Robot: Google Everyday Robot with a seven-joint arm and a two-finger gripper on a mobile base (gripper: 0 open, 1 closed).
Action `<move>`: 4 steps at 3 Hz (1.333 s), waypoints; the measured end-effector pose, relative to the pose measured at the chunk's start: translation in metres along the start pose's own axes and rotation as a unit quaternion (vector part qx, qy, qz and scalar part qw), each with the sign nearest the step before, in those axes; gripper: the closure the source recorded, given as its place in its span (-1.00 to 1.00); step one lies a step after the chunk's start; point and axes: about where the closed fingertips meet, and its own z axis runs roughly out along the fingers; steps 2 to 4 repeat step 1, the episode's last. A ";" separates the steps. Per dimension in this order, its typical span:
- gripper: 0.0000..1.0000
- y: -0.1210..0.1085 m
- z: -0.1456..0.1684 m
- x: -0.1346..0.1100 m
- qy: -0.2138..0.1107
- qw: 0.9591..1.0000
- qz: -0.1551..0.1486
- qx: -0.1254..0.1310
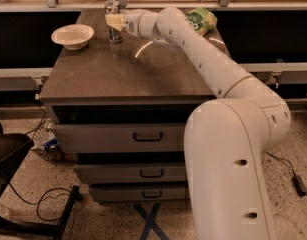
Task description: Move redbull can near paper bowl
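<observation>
The redbull can (113, 13), slim and silver-grey, stands upright at the back of the dark table top, just right of the paper bowl (72, 36). The bowl is white and shallow and sits at the table's back left. My gripper (113, 21) reaches in from the right and its cream-coloured fingers (112, 20) are around the middle of the can. The can's base rests on the table or is very close to it.
A green snack bag (200, 20) lies at the back right of the table (128, 71). My white arm crosses the table's right half. Drawers sit under the table top. A black chair base and cables are on the floor at left.
</observation>
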 end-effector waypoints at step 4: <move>-0.99 0.003 0.003 0.001 0.001 1.000 0.001 -0.002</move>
